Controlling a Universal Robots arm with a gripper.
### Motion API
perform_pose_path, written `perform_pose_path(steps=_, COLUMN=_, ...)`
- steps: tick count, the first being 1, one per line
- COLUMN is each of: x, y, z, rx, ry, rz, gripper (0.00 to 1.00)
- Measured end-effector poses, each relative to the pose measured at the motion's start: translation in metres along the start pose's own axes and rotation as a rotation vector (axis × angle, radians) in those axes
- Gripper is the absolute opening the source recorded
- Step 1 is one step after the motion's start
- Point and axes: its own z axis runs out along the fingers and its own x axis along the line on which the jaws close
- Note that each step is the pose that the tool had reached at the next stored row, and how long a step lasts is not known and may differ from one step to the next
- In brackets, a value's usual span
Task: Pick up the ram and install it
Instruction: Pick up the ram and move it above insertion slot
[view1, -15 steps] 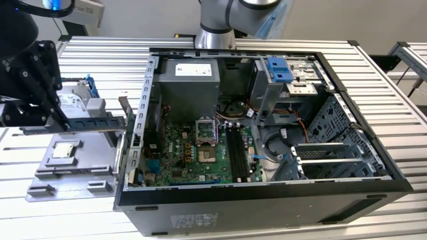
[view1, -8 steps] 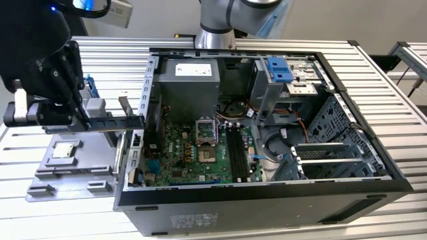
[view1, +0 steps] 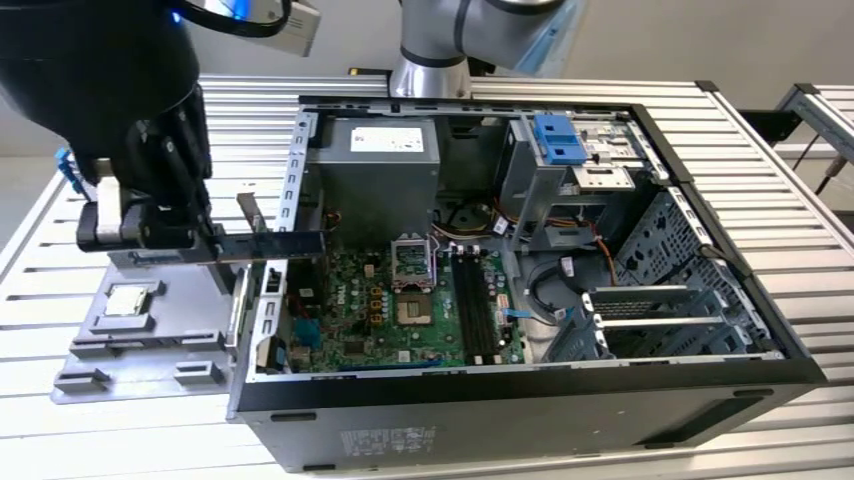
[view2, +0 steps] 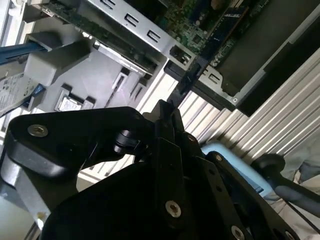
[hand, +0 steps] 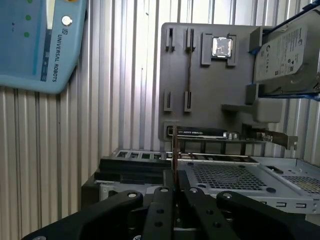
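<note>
From where I stand, the pincer (hand: 174, 176) is closed on the ram (hand: 174, 150). In the first wrist view the stick shows edge-on, a thin brownish line rising from between the two black fingers (hand: 162, 200). It is not yet in the motherboard.

That same view looks past the ram to the grey fixture plate (hand: 200, 85). On the plate are the small square processor chip (hand: 222, 47), the silver hard drive (hand: 287, 55) with its blue clips and a dark expansion card (hand: 200, 133) standing on edge. A pale blue handheld controller (hand: 35, 45) lies on the slatted worktop (hand: 120, 100) beside the plate.

The exterior view gives the wider layout. The black arm (view1: 94, 80) comes down at about ten o'clock from the open computer case (view1: 534, 420). Its lower end hangs over the plate's far end, just beside the case's nine o'clock wall. Inside the case lies the green motherboard (view1: 387, 320), and its long black slots (view1: 470, 295) are well apart from the held ram. The plate sits at nine o'clock from the case.

The second wrist view looks along the closed fingers from the other side, towards the case's metal wall (view2: 135, 25) and a corner of the motherboard.
</note>
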Motion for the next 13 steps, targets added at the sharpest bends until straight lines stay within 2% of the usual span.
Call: perform_pose_path(steps=13, x=0.0012, y=-0.0429, z=0.0, rx=0.0, ry=0.0001, rz=0.0, gripper=0.0)
